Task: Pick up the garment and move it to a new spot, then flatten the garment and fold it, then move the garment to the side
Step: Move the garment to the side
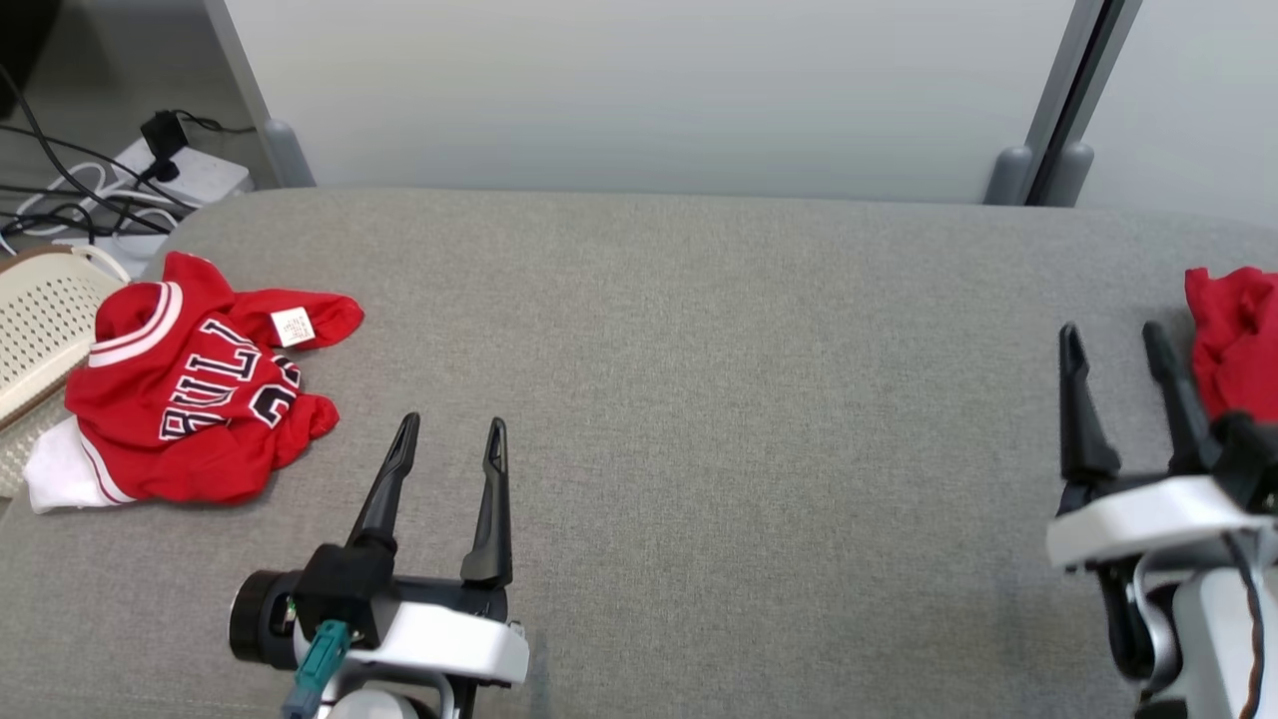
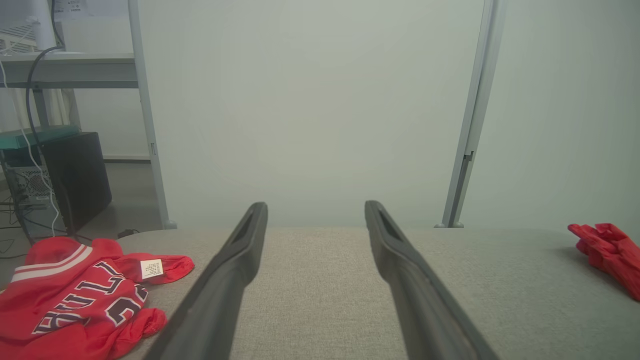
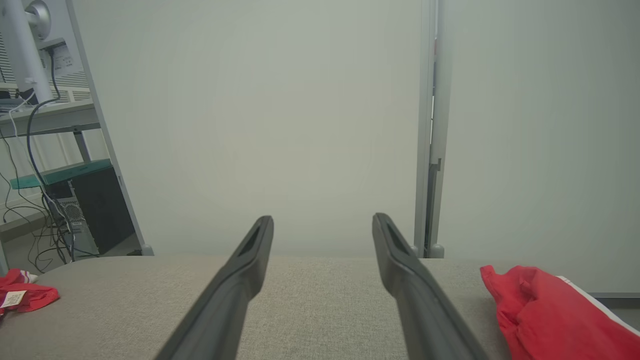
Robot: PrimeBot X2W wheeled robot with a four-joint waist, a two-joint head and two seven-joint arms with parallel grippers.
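A crumpled red jersey garment with white trim and dark lettering lies at the left end of the grey padded table; it also appears in the left wrist view. My left gripper hovers open just right of it, empty. My right gripper stands open near the table's right end, beside another red garment that also shows in the right wrist view.
A cream perforated basket sits off the table's left edge, with a power strip and cables on the floor behind it. A pale partition wall backs the table.
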